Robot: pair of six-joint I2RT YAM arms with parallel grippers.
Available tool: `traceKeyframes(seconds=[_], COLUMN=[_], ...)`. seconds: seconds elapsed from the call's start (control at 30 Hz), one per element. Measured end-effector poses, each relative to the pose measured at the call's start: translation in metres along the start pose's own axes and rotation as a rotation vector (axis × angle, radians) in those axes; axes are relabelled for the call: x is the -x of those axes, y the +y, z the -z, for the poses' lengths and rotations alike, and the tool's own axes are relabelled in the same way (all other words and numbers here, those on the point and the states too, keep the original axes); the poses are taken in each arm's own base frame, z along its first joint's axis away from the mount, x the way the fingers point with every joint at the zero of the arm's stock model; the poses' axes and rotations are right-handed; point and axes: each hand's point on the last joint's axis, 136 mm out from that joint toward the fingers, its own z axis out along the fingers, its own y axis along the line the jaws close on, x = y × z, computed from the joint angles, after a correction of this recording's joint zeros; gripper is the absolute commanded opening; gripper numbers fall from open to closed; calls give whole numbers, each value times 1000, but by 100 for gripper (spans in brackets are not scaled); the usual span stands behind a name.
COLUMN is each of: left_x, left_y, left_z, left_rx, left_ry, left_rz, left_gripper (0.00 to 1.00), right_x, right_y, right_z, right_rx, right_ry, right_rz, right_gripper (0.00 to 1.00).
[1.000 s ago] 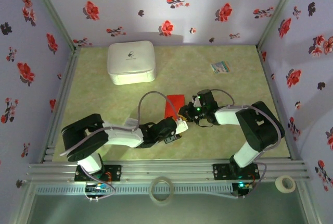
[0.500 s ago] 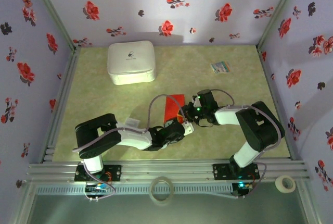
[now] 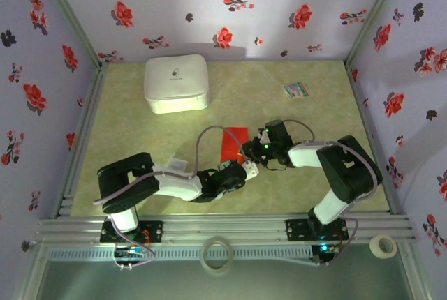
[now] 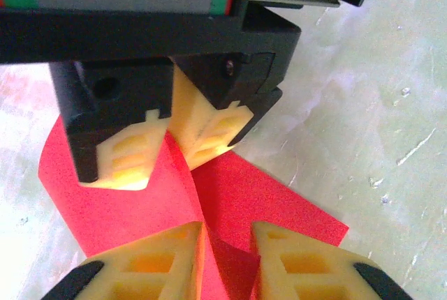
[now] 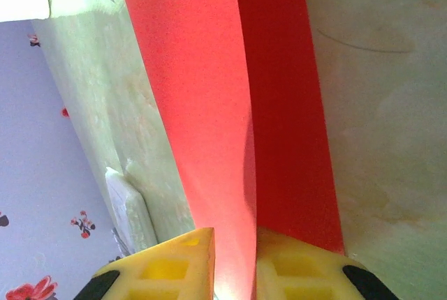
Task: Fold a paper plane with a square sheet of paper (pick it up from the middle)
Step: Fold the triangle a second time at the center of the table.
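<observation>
1. Red paper sheet [image 3: 234,139] lies mid-table [image 3: 140,125], with its middle bent up into a ridge.
2. Right gripper [image 5: 234,243] is part open around that ridge (the paper runs between its fingers).
3. Left gripper [image 4: 227,244] faces it and is closing on the same ridge.

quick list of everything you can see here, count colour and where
square sheet of paper: 1, bright red, table centre, partly folded, a ridge raised between both tools
box: 1, white, far left of the table
card: 1, multicoloured, far right of the table
tape roll: 1, pale, near right corner beyond the rail
ring: 1, translucent, near edge between the arm bases
table: 1, pale green
walls: lilac with red flowers, three sides
left tool: 1, black with yellow fingers, closing on the paper ridge
right tool: 1, same colours, part open around the ridge opposite
</observation>
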Motion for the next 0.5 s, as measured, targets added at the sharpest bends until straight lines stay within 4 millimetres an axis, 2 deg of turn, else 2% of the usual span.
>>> traceKeyframes(seconds=[0.2, 0.5], left_x=[1, 7], left_y=[2, 2], left_z=[3, 6], left_rx=[0, -13], left_ry=[-7, -26], left_rz=[34, 76], left_gripper=[23, 4], right_x=[2, 2], right_y=[-2, -3], right_z=[0, 0], right_rx=[-9, -13], right_ry=[-11, -12], right_rz=[-2, -4], right_gripper=[14, 13])
